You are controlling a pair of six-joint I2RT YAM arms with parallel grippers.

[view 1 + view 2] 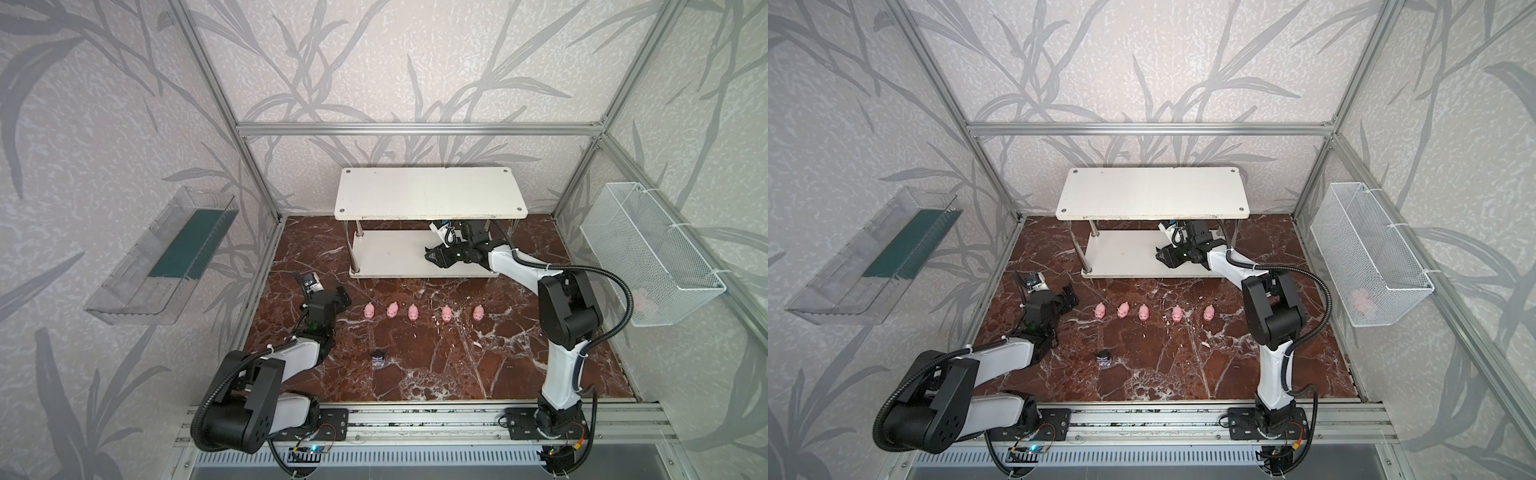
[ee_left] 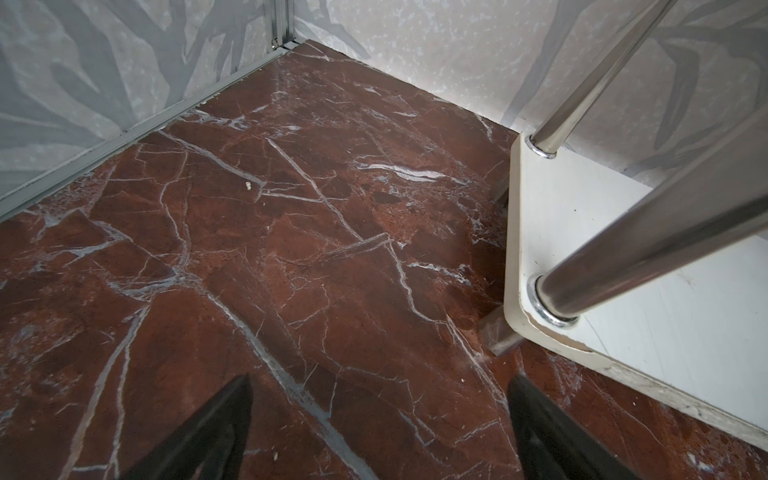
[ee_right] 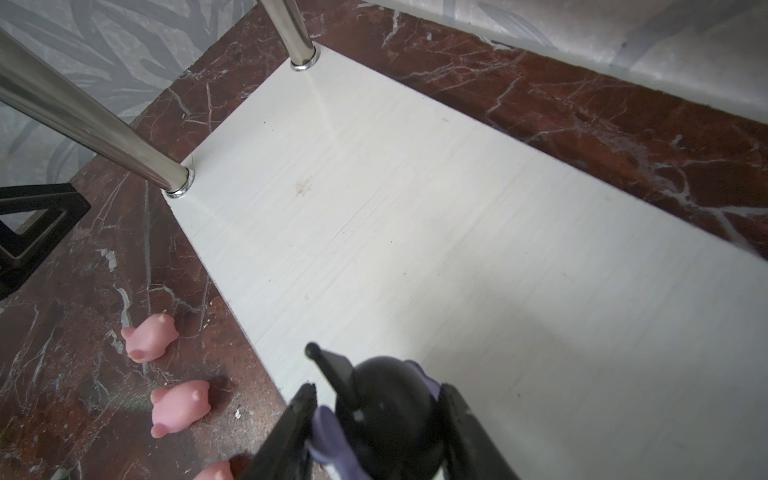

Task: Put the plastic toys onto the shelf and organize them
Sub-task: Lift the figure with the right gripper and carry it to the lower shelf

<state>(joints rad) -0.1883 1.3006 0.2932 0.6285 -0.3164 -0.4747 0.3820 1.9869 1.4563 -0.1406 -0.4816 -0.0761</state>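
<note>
R gripper point(image 1: 430, 254) held small black-and-lilac horned plastic figurine point(image 3: 384, 399) over lower board of white two-tier shelf point(image 3: 415, 199), nr front edge; L gripper point(image 2: 379, 380) wide, empty.

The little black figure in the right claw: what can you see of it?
The figurine looks like glossy plastic: a rounded black hood with a knob-tipped horn, lilac parts showing beside and below. The right gripper clamps it from both sides, over the shelf's lower board, near its front edge. Whether it touches the board is unclear.

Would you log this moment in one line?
right pincer: holds hooded figure over lower shelf | left pincer: open | five pigs on table
</note>
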